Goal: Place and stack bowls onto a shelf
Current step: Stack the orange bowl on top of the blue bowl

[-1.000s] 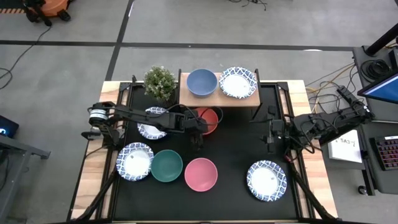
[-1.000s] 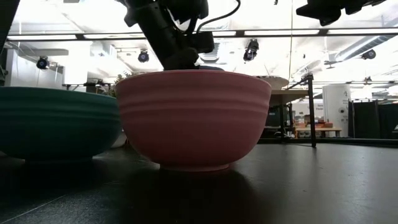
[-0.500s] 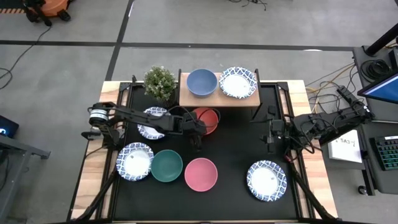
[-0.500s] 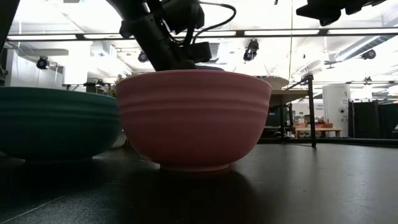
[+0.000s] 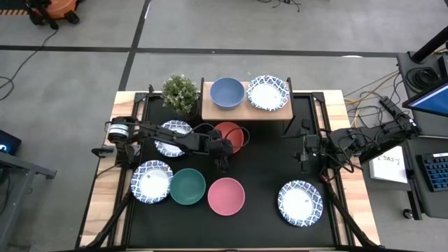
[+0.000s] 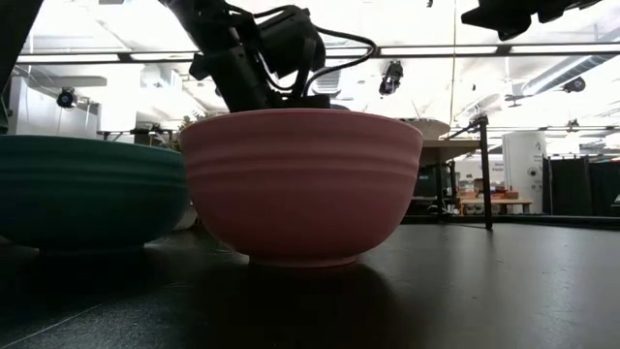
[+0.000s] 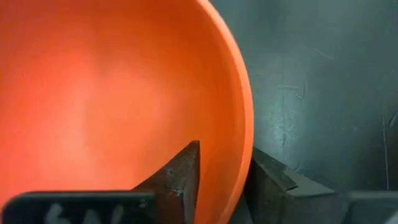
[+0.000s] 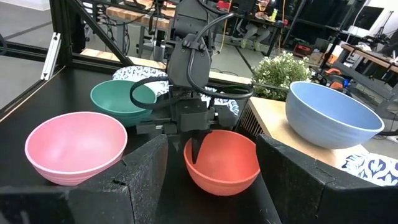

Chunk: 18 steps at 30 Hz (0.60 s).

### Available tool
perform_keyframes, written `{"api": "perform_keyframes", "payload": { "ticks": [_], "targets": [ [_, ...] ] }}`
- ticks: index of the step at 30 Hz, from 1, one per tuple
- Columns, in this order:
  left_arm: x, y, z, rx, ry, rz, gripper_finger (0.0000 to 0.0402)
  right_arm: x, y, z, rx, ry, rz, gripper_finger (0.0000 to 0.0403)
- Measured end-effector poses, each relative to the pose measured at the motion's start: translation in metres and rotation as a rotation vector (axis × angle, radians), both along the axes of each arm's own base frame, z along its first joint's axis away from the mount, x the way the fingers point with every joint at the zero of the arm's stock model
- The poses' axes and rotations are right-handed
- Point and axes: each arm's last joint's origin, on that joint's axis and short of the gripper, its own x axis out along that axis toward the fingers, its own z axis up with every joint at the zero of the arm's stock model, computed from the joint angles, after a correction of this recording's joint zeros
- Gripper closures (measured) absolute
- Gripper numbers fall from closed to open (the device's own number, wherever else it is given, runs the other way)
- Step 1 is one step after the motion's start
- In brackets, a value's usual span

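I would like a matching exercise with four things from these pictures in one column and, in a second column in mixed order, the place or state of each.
Things:
1. red bowl
2. blue bowl
3. pink bowl
4. right gripper

Places or states:
A. on the shelf, beside a white patterned plate
B. waiting near the table's right edge, holding nothing
C. rim pinched by the left gripper
D. on the black table, next to the green bowl

Pairs: 1-C, 2-A, 3-D, 4-B

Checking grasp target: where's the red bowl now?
High view: red bowl sits mid-table just before the shelf, below the blue bowl, its rim between the left gripper fingers.
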Motion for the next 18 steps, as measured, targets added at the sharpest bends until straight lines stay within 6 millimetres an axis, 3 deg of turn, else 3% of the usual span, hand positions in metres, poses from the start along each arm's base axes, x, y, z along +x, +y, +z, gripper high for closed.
{"api": "perform_keyframes", "payload": {
  "ticks": [7, 18],
  "targets": [
    [0.004, -0.003, 0.009, 0.004, 0.012, -0.013, 0.0396, 0.0, 0.0, 0.0, 0.0, 0.0, 0.0, 0.0168],
    [0.011, -0.024, 0.06, 0.036, 0.141, -0.118, 0.0401, 0.0, 0.0, 0.0, -0.007, 0.001, 0.001, 0.0168]
  ]
}}
